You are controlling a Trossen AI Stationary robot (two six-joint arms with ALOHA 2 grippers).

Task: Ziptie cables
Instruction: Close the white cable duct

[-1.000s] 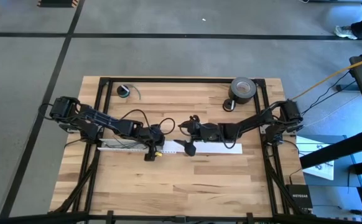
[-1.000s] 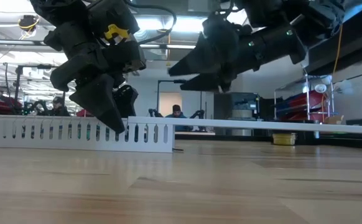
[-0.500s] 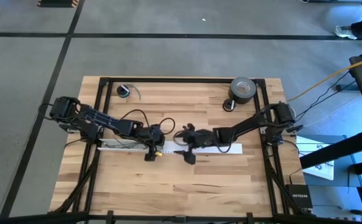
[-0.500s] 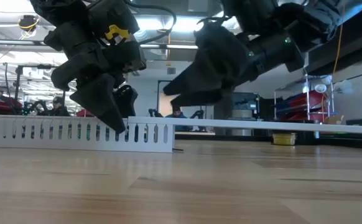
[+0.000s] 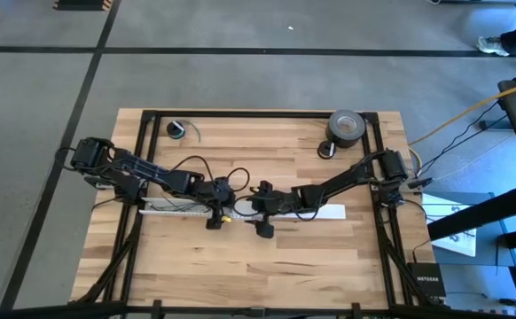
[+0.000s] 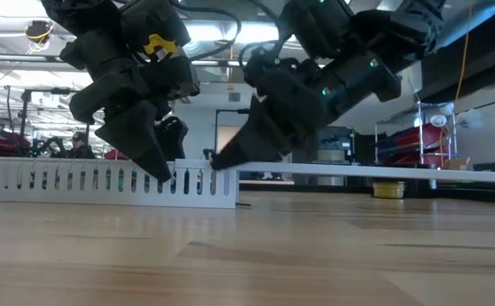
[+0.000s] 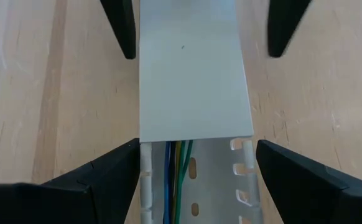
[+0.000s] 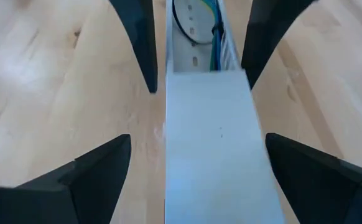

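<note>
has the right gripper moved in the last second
Yes. In the high view the right gripper has slid leftward along the white strip, closing on the left gripper, which stayed put over the slotted channel.

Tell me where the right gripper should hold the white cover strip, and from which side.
Probably across its two long edges, near the end meeting the slotted channel, coming from above. The white cover strip lies flat and narrow, and the open right gripper straddles it.

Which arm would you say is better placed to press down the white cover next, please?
Probably the right: its open pincer straddles the white cover near the end meeting the duct, while the left pincer, also open, brackets the slotted duct holding the cables.
</note>
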